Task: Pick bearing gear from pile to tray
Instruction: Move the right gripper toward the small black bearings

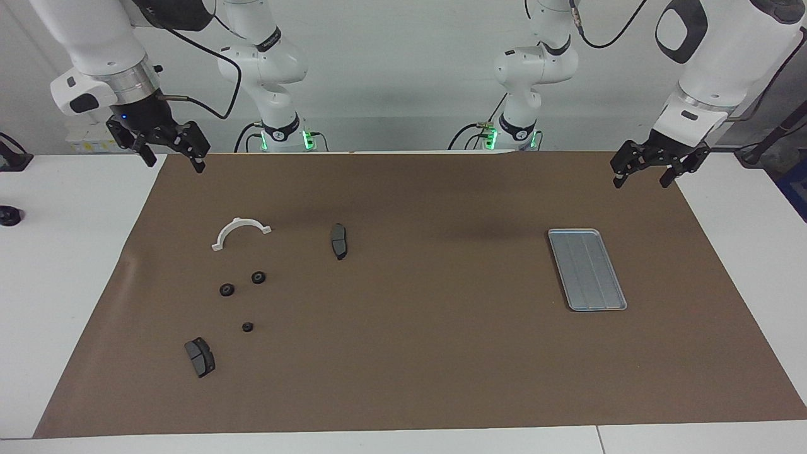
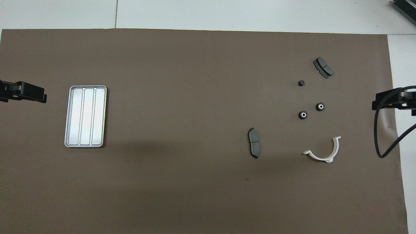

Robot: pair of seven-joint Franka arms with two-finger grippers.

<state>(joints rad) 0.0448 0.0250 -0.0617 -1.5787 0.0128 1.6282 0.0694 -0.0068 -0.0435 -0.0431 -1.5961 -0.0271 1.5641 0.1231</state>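
The pile lies toward the right arm's end of the table. It holds three small black gears (image 1: 258,277) (image 1: 227,289) (image 1: 248,326), a white half-ring (image 1: 239,230) and two dark grey brake pads (image 1: 339,241) (image 1: 200,357). The gears also show in the overhead view (image 2: 320,106) (image 2: 303,114) (image 2: 301,83). The silver tray (image 1: 586,269) (image 2: 85,116) lies empty toward the left arm's end. My right gripper (image 1: 176,166) (image 2: 378,103) hangs open and empty over the mat's edge. My left gripper (image 1: 640,183) (image 2: 39,96) hangs open and empty over the opposite edge. Both arms wait.
A brown mat (image 1: 410,353) covers most of the white table (image 1: 63,284). A small black object (image 1: 9,215) sits on the bare table at the right arm's end. A black cable (image 2: 382,143) hangs from the right arm.
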